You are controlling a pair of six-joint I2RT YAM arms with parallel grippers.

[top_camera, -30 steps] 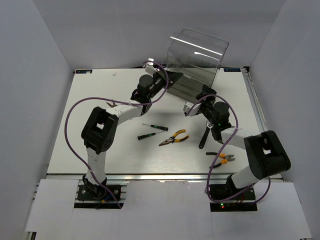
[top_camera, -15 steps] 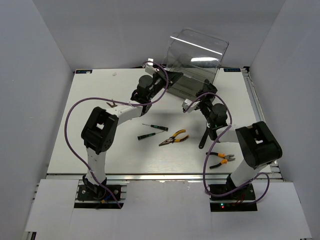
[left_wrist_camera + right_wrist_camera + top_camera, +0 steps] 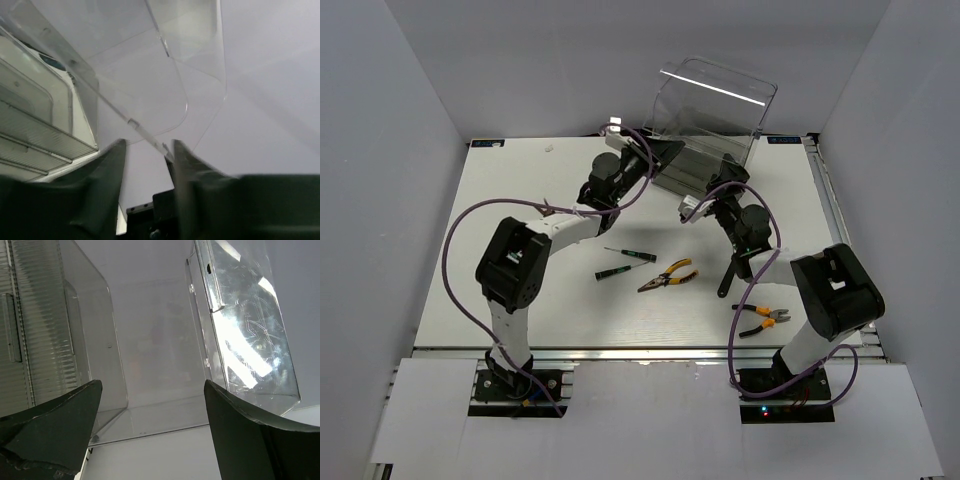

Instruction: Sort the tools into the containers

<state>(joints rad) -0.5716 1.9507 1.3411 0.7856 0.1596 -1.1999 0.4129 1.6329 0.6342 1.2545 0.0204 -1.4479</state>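
The smoky transparent cabinet (image 3: 715,110) stands tilted at the back of the table. My left gripper (image 3: 665,152) is at its left edge; in the left wrist view the gripper (image 3: 148,145) is slightly open, with a thin clear panel edge (image 3: 150,137) running between the fingers. My right gripper (image 3: 723,183) is wide open and empty at the cabinet's front, facing the clear shell (image 3: 160,340) in its wrist view (image 3: 152,385). Two screwdrivers (image 3: 628,253) (image 3: 612,270), yellow-orange pliers (image 3: 668,276), a wrench (image 3: 728,275) and orange-black cutters (image 3: 765,315) lie on the table.
Ribbed drawer fronts show in the left wrist view (image 3: 35,130) and in the right wrist view (image 3: 40,330). Purple cables (image 3: 460,240) loop beside both arms. Grey walls enclose the white table (image 3: 520,300) on three sides.
My right gripper has moved up and slightly toward the cabinet's front. My left arm has shifted slightly, its gripper staying at the cabinet's left edge. The tools have not moved.
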